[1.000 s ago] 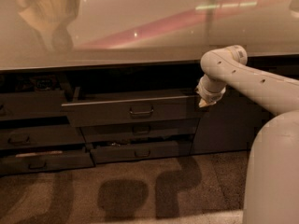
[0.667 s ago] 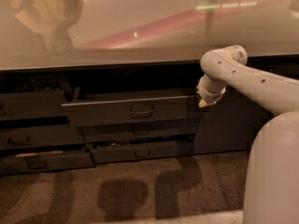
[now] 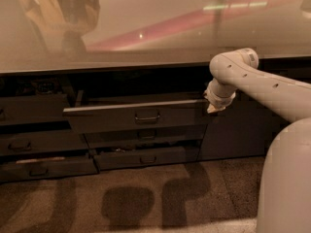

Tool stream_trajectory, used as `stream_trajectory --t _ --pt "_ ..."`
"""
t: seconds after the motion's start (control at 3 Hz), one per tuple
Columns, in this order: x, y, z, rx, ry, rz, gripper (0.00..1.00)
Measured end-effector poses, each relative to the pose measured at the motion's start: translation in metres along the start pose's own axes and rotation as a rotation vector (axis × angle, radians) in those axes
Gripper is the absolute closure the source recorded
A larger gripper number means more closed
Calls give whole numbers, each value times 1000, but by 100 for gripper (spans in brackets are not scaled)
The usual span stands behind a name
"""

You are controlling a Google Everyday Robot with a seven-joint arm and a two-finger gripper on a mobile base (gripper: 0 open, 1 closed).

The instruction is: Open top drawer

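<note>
a: where is the top drawer (image 3: 112,118)?
b: under the glossy tabletop (image 3: 160,38), in the middle of the cabinet row. it stands pulled part way out, its flat dark front forward of the fronts around it. the small handle (image 3: 147,116) is centred on that front.
a: and the tool (image 3: 215,104)?
b: at the right end of the drawer front, by its top corner. it hangs from the pale arm (image 3: 272,84) that reaches in from the right. i cannot tell whether it touches the drawer.
a: how far open is it? has it hold of anything?
b: it is shut. i cannot tell whether it has hold of anything.
a: what is below?
b: a narrower drawer (image 3: 146,158) with a like handle, and dark shadows on the floor (image 3: 73,198).
</note>
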State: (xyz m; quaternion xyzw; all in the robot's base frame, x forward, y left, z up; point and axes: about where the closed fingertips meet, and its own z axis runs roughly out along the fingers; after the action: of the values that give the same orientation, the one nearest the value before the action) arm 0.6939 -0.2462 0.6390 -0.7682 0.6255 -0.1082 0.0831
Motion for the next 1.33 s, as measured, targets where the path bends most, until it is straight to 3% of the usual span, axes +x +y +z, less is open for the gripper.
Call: stream_trajectory --t 1.33 --pt "-2 16 -4 -3 -6 -12 100"
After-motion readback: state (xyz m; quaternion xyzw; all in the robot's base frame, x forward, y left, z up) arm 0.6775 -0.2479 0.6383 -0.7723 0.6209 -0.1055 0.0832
